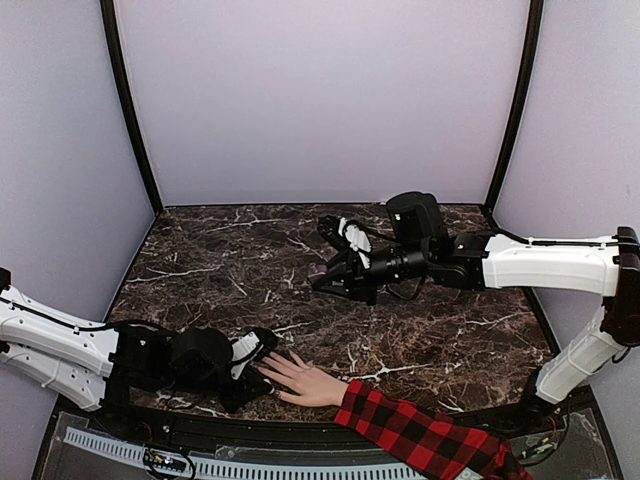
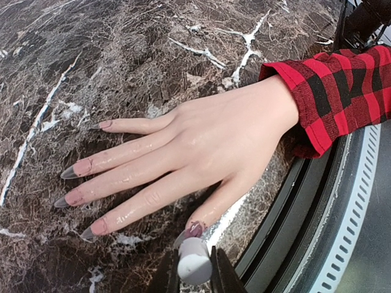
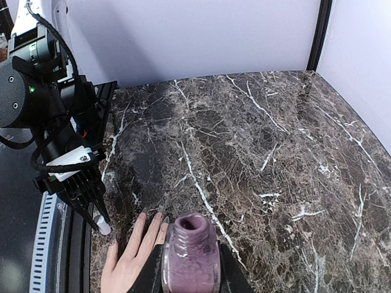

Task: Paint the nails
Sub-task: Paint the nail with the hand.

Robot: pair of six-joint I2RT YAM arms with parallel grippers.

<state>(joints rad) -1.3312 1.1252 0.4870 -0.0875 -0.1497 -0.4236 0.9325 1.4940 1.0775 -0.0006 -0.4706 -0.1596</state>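
Top external view: a dark marble table point(image 1: 220, 250) inside pale walls. At the near edge a pale mannequin hand point(image 1: 305, 380) lies palm down, fingers spread, reaching out of a red-and-black plaid sleeve point(image 1: 410, 430). The left gripper point(image 1: 252, 362) sits low at the fingertips. The right gripper point(image 1: 338, 282) hangs well apart over mid-table, likely to have the polish in reach yet out of the way.

Left wrist view: the nails point(image 2: 81, 166) are long and pointed, pinkish with dark grey tips. The thumbnail point(image 2: 194, 230) looks a deeper mauve, perhaps freshly coated. Just beside it is a white brush cap point(image 2: 194, 265), pinched between the left gripper's jaws. The bristles are hidden, so contact cannot be confirmed. The spread fingers give each nail room to be reached alone.

Right wrist view: the right gripper's jaws are clamped on an uncapped mauve polish bottle point(image 3: 189, 253), held upright, probably so nothing spills and the brush can be dipped again. Below and to the left, the mannequin hand and the left gripper appear together at the table's edge.
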